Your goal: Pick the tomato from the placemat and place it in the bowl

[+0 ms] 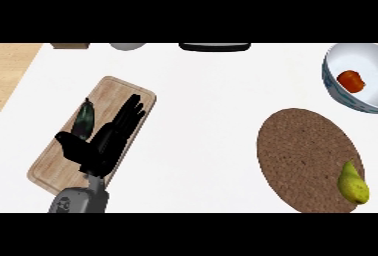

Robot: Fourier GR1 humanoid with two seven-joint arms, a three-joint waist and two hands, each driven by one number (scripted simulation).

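I judge the job done: the small red tomato (351, 80) lies inside the white patterned bowl (347, 57), off the round brown woven placemat (306, 160). My left hand (97, 150) rests straight-fingered and empty over the pale wooden board (118, 92).

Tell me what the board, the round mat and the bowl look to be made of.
Board: looks like wood with a matte finish, showing pale tan grain lines. Mat: seems to be woven fibre or cork, with a rough, speckled brown surface; I cannot tell which. Bowl: probably glazed ceramic, smooth white inside with a blue pattern on the outer wall.
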